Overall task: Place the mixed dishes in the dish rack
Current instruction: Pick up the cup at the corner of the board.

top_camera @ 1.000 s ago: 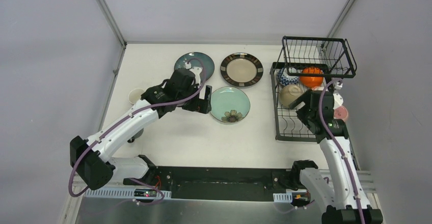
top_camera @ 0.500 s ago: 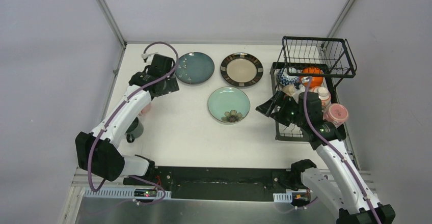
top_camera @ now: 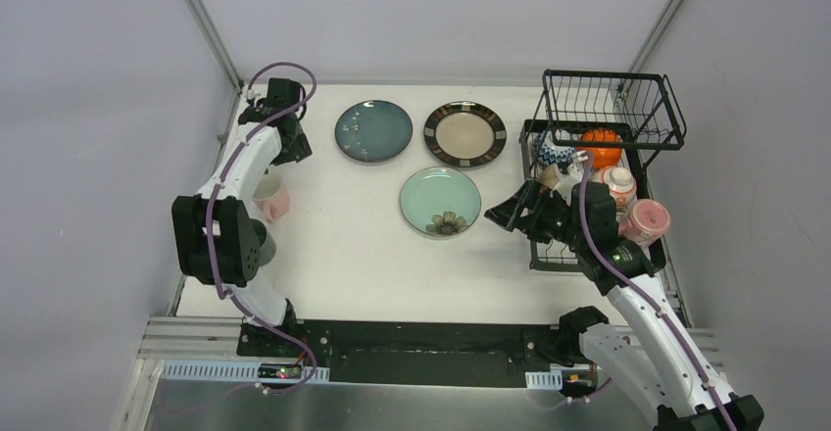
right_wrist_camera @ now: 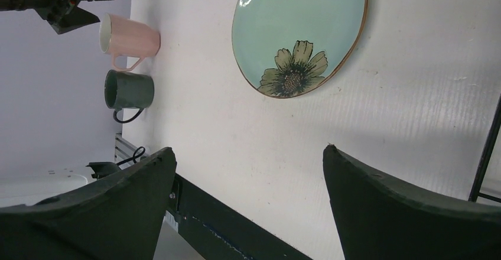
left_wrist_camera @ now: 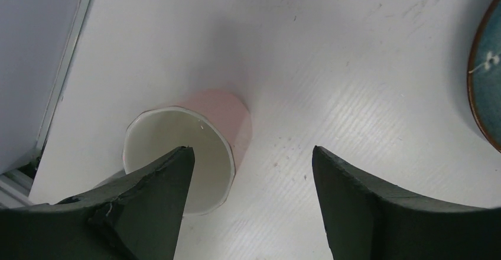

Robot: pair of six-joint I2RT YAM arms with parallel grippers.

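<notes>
Three plates lie on the table: dark teal, dark-rimmed beige and mint green with a flower, which also shows in the right wrist view. A pink cup stands at the left. In the left wrist view the pink cup sits just beyond my left finger. My left gripper is open and empty. My right gripper is open and empty, between the mint plate and the dish rack. The rack holds an orange bowl, a red-patterned cup and a pink cup.
A dark green mug stands near the pink cup at the table's left edge, and shows in the right wrist view. The rack's raised basket overhangs its lower tray. The enclosure walls close in at the left and back.
My left arm swung from beside the mint plate to the back left, above the pink cup. My right arm came out of the rack to the left, over the table.
</notes>
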